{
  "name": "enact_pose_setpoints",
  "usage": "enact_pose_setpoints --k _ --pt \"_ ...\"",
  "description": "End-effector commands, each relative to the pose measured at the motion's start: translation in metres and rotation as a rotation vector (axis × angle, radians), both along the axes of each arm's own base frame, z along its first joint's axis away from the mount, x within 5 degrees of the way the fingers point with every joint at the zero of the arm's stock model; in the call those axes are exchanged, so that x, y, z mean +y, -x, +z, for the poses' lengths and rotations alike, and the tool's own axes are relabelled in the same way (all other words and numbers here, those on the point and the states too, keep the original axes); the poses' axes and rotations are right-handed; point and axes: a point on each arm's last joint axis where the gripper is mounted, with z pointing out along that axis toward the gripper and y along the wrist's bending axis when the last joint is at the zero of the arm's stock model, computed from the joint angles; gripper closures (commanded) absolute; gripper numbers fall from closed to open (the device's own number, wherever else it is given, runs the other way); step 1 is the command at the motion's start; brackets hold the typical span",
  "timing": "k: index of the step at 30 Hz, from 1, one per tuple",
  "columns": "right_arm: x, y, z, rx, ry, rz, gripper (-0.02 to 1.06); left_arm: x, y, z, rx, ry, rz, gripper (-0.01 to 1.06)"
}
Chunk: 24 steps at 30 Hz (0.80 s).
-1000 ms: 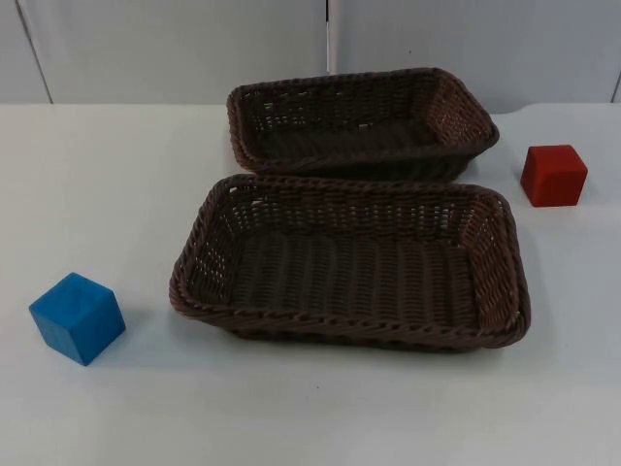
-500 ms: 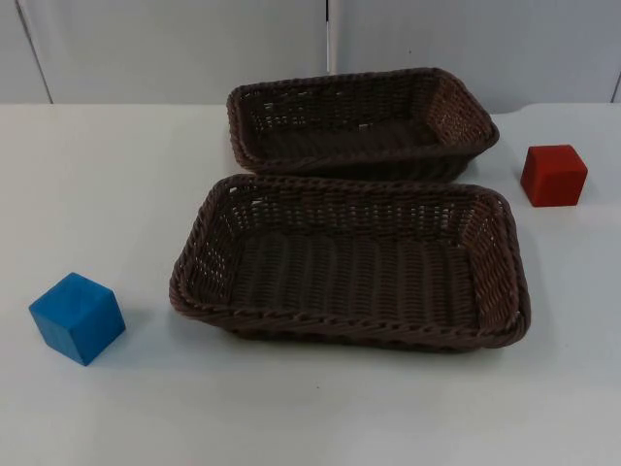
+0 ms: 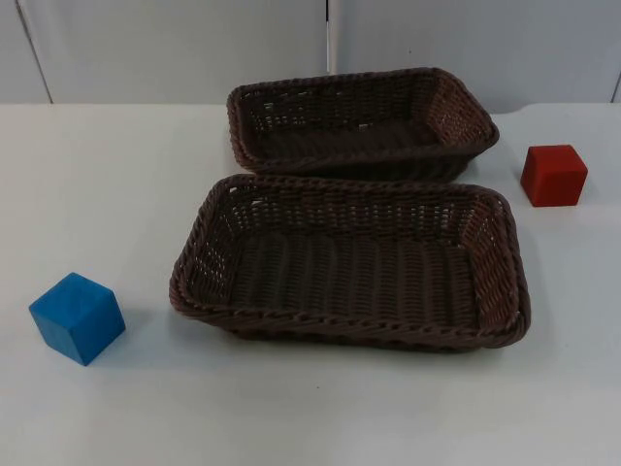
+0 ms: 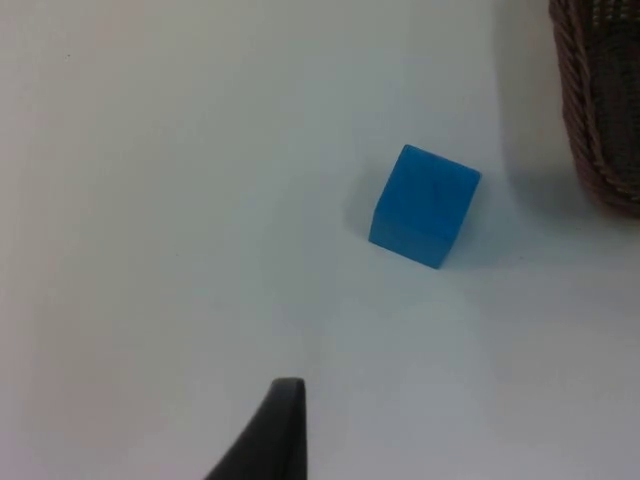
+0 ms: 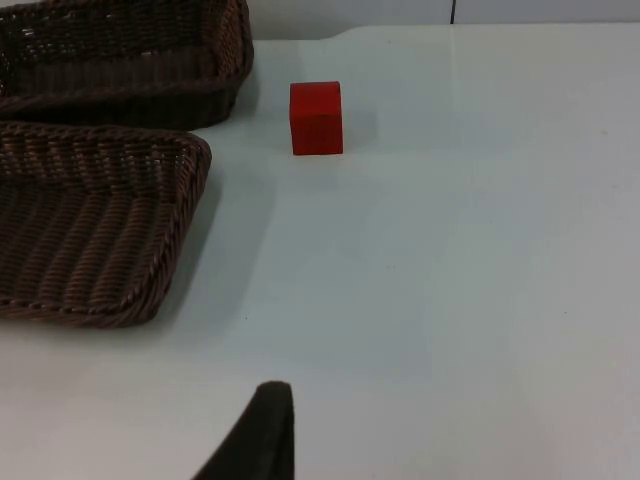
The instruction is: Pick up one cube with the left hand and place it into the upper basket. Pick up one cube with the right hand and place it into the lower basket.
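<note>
Two baskets, two cubes, and nothing is in a basket yet, so the whole job is left to do.

Top view: the upper basket (image 3: 361, 121) sits toward the wall and the lower basket (image 3: 351, 260) just in front of it, their rims nearly touching. Both look bare inside. The blue cube (image 3: 78, 317) is on the white surface (image 3: 107, 194) off the lower basket's left side, and the red cube (image 3: 553, 175) sits to the right of the upper basket, a bit apart from it.

Left wrist view: the left end effector (image 4: 265, 435) hangs over the surface with the blue cube (image 4: 424, 206) ahead of it, well apart, and a basket edge (image 4: 600, 100) beyond that. One black fingertip is all I get, so I can't tell its state.

Right wrist view: the right end effector (image 5: 255, 435) is well short of the red cube (image 5: 316, 118), which stands beside the baskets' corners. Same deal, can't tell its state. Both pickups and both drops remain.
</note>
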Motion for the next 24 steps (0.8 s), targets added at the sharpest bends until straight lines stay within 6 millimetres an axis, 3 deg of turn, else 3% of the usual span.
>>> enact_pose_setpoints --k 1,11,17,24 --pt "0.000 0.000 -0.001 -0.003 0.001 -0.004 -0.01 0.000 -0.008 0.006 -0.014 -0.001 -0.005 0.00" --pt "0.000 0.000 -0.001 -0.003 0.001 -0.004 -0.01 -0.002 -0.051 0.017 0.023 -0.019 -0.033 0.00" --pt "0.000 0.000 -0.001 -0.003 0.001 -0.004 -0.01 -0.003 -0.077 0.007 -0.003 -0.043 -0.063 0.00" --pt "0.000 0.000 -0.001 -0.003 0.001 -0.004 -0.01 -0.006 -0.091 -0.006 0.050 -0.022 -0.073 0.00"
